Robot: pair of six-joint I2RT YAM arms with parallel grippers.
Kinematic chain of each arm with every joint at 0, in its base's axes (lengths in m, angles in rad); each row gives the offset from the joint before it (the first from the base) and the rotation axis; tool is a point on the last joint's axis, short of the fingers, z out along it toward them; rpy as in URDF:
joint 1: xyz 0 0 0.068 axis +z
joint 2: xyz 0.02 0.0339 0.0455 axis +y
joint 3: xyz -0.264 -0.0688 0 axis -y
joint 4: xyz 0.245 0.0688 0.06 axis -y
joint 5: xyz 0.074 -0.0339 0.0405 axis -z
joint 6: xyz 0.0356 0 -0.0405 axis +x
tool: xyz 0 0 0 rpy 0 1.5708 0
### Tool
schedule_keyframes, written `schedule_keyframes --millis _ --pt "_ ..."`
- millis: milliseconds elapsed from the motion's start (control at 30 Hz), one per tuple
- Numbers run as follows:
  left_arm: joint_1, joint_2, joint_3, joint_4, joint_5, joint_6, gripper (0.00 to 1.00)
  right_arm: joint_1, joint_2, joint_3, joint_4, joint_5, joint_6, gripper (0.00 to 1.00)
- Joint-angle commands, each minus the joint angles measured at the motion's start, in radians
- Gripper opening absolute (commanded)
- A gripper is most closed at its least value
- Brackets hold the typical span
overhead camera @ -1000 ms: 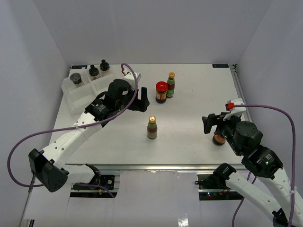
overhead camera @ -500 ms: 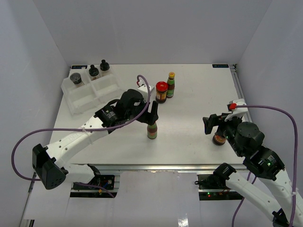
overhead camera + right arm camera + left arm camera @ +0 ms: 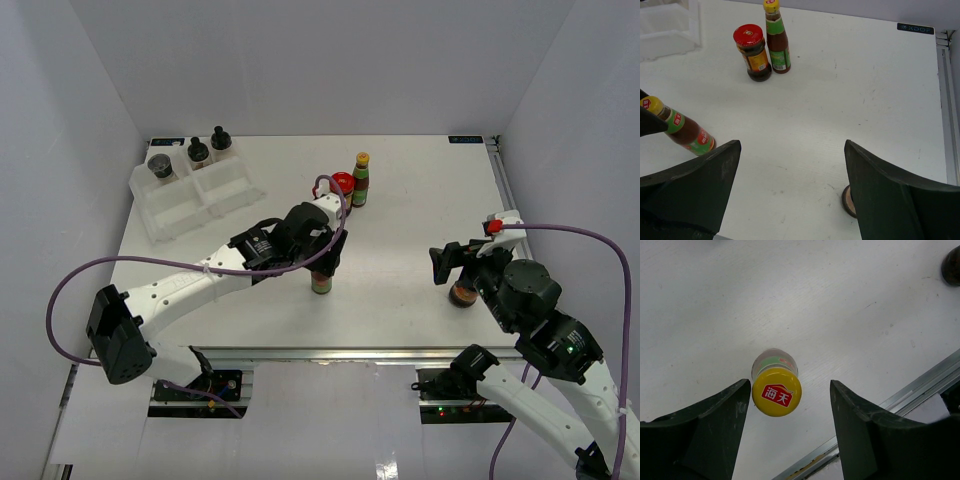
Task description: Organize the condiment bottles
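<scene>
Sauce bottle (image 3: 776,391) cap reads 海天; table tag (image 3: 915,28): XDOF

Looking down from my left wrist, I read 海天 in white on a red badge on the yellow cap (image 3: 776,392) of the sauce bottle (image 3: 771,359). A dark sticker (image 3: 915,28) at the table (image 3: 850,105)'s far corner reads XDOF.

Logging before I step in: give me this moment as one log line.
left hand: open around sauce bottle cap, not gripped | right hand: open over jar | sauce bottle: upright on table
</scene>
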Motion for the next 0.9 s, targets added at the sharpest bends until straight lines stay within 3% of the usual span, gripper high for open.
schedule_keyframes --millis 0,267,867 --pt "-0.027 0.032 0.014 -0.030 -0.067 -0.024 0.72 0.006 -0.021 -0.003 0.030 0.012 0.005 0.90" --pt "-0.052 0.074 0.018 -0.029 -0.154 -0.055 0.70 0.005 -0.033 -0.012 0.030 0.018 0.001 0.90" --pt "-0.059 0.115 0.033 0.023 -0.222 -0.053 0.55 0.005 -0.028 -0.031 0.050 0.025 -0.011 0.90"
